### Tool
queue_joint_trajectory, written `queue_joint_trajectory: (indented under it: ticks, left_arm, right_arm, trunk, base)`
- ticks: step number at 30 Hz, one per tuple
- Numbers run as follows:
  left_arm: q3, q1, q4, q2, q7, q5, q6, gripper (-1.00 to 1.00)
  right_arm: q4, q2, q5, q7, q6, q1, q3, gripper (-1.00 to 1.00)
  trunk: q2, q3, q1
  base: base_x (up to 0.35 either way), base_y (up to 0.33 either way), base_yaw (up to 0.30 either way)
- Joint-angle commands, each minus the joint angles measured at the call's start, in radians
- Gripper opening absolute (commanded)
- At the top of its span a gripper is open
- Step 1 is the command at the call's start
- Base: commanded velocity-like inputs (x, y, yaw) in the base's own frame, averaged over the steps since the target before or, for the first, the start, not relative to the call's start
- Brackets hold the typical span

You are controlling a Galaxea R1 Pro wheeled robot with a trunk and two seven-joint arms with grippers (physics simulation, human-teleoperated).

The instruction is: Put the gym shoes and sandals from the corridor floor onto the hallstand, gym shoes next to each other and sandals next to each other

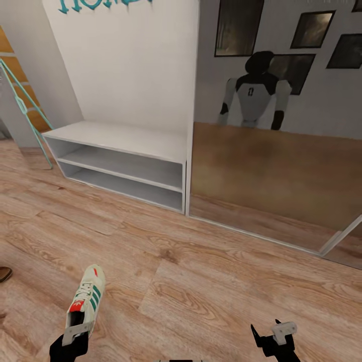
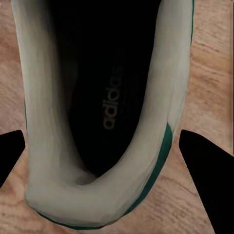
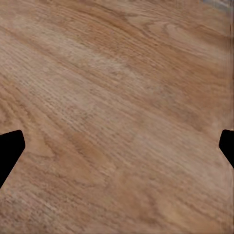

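One cream-white gym shoe (image 1: 88, 297) with green stripes and a red-orange tongue label hangs toe-forward at the lower left of the head view. My left gripper (image 1: 74, 336) is shut on its heel end. In the left wrist view the gym shoe's dark opening (image 2: 105, 97) lies between the two black fingers (image 2: 10, 155). My right gripper (image 1: 274, 334) stands open over bare corridor floor (image 3: 117, 112) at the lower right. The hallstand (image 1: 120, 140) is ahead to the left, with bare bench top and shelves. A dark brown bit (image 1: 4, 274), perhaps a sandal, peeks in at the left edge. The second gym shoe is out of view.
A tall mirror panel (image 1: 276, 171) stands right of the hallstand and reflects the floor and my robot body. Teal poles (image 1: 25, 108) lean against the wall at the far left. Wood plank floor (image 1: 201, 261) stretches between me and the rack.
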Motion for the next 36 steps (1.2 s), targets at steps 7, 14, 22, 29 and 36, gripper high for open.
queue_joint_trajectory:
  ticks: [7, 14, 22, 29, 36]
  left_arm:
    - [0.005, 0.000, 0.001, -0.002, 0.001, -0.011, -0.004, -1.00]
    - [0.005, -0.001, 0.001, -0.004, 0.000, -0.011, -0.004, -1.00]
    - [0.005, -0.001, -0.001, -0.006, 0.001, -0.012, -0.004, -1.00]
    - [0.005, -0.001, -0.004, -0.006, 0.002, -0.011, -0.004, -1.00]
    - [0.005, -0.001, -0.005, -0.007, 0.002, -0.011, -0.004, -1.00]
  right_arm:
    - [0.001, 0.002, 0.000, -0.093, -0.002, 0.000, 0.006, 1.00]
    - [0.002, 0.003, 0.002, -0.088, -0.001, 0.000, 0.006, 1.00]
    - [0.000, 0.004, 0.003, -0.087, -0.001, 0.000, 0.008, 1.00]
    - [-0.002, 0.009, 0.002, -0.089, -0.001, 0.000, 0.008, 1.00]
    - [-0.001, 0.010, 0.002, -0.089, -0.001, 0.000, 0.008, 1.00]
  trunk:
    - [0.042, 0.029, -0.023]
    - [0.042, 0.040, -0.023]
    - [0.042, 0.048, -0.023]
    - [0.042, 0.049, -0.023]
    - [0.042, 0.049, -0.023]
  base:
    - [0.000, 0.000, 0.000]
    - [0.000, 0.000, 0.000]
    - [0.000, 0.000, 0.000]
    - [0.000, 0.000, 0.154]
    - [0.130, -0.041, 0.274]
